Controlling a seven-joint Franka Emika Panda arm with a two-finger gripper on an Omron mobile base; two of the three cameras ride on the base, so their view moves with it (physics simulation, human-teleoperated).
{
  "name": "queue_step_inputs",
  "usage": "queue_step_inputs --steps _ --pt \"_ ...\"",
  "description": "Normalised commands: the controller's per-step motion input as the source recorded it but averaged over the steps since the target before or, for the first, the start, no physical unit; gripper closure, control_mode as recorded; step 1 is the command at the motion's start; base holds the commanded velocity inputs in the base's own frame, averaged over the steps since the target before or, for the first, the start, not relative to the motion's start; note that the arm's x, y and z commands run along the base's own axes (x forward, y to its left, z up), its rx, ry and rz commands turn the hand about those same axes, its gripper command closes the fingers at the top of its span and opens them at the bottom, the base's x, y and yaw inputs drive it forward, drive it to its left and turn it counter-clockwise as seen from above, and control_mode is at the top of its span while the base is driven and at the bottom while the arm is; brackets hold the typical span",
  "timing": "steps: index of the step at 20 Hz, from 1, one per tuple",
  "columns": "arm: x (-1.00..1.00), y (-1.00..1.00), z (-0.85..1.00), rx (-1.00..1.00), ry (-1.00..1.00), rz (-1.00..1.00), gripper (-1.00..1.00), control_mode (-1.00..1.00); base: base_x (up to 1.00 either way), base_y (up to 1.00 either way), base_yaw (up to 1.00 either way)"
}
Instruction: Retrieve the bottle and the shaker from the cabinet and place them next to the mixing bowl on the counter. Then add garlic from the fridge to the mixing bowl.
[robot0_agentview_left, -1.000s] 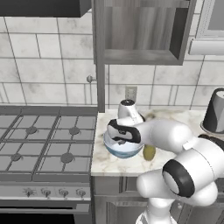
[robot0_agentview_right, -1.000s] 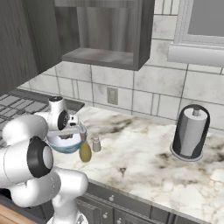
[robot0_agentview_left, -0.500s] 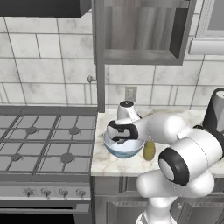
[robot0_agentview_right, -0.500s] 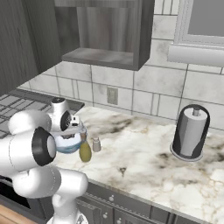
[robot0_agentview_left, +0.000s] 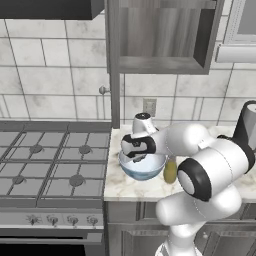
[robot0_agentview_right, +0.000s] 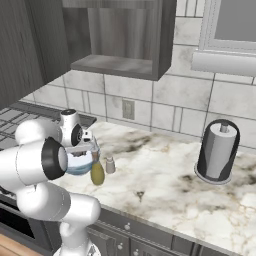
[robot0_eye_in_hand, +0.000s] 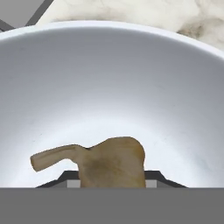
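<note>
Hovering over the mixing bowl (robot0_agentview_left: 142, 167), the gripper (robot0_agentview_left: 138, 148) has its jaws pinching the garlic (robot0_eye_in_hand: 109, 162), which hangs inside the bowl at six o'clock in the hand view. The bulb looks light, firm and papery, best held across its fat body, not the stalk. On the table (robot0_agentview_right: 165, 175), the bottle (robot0_agentview_right: 97, 173) and shaker (robot0_agentview_right: 110, 165) stand at the bowl's three o'clock in the right base view.

The marble counter (robot0_agentview_right: 165, 175) carries the mixing bowl (robot0_agentview_left: 142, 168), bottle (robot0_agentview_right: 97, 174), shaker (robot0_agentview_right: 110, 165) and paper-towel holder (robot0_agentview_right: 217, 159)
</note>
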Motion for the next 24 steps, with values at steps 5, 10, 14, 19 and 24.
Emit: queue_step_inputs --steps 5,10,14,19,24 --pt "0.0 0.0 0.0 0.0 0.0 0.0 -1.0 -1.0 0.0 0.0 0.0" --pt "0.0 0.0 0.0 0.0 0.0 0.0 -1.0 -1.0 0.0 0.0 0.0" --pt "0.0 0.0 0.0 0.0 0.0 0.0 -1.0 -1.0 0.0 0.0 0.0" --pt "-0.05 0.0 0.17 0.0 0.0 0.0 -1.0 -1.0 0.0 0.0 0.0" --pt "-0.05 0.0 0.6 0.0 -0.01 0.0 -1.0 -1.0 0.0 0.0 0.0"
